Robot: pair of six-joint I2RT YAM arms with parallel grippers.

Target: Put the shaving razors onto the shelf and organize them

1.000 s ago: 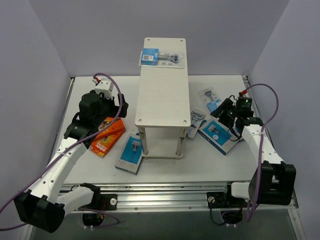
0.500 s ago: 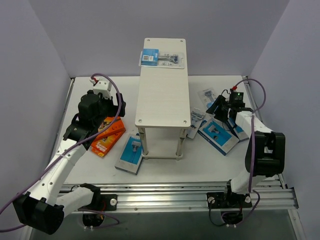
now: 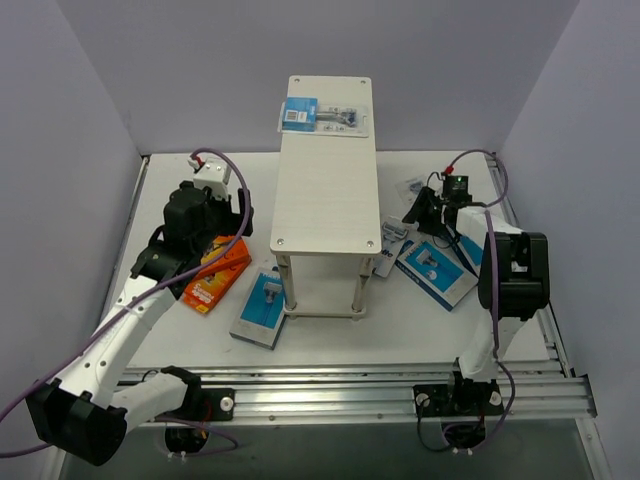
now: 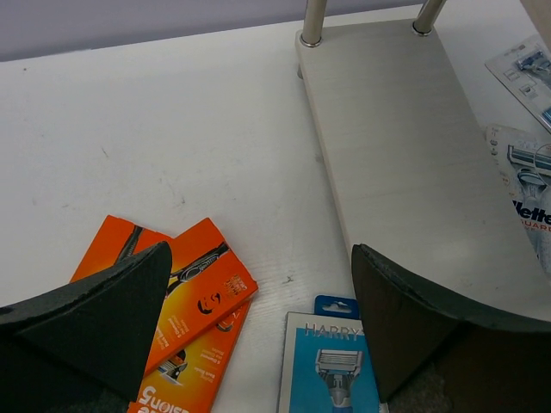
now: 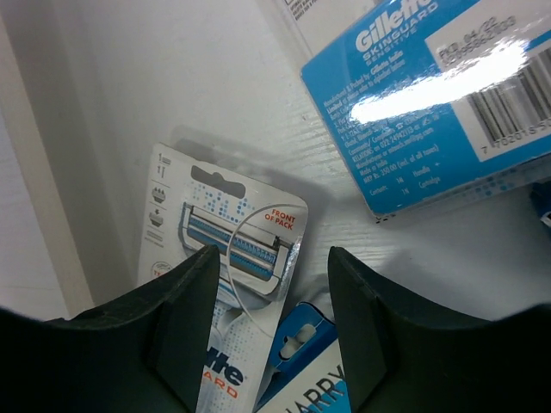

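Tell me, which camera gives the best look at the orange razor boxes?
The left wrist view: the orange razor boxes fill its lower left, print readable, though the left gripper hides one corner. The top view shows them small, print unreadable. The right wrist view misses them entirely.

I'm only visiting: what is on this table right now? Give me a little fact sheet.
On shelf: one blister pack, at the far end of the top
Left of shelf: two overlapping orange boxes; a blue box nearer the front
Right of shelf: white Gillette pack, second blue box, Skinguard pack
Left gripper: open, empty, by the orange boxes
Right gripper: open, empty, over the white Gillette pack
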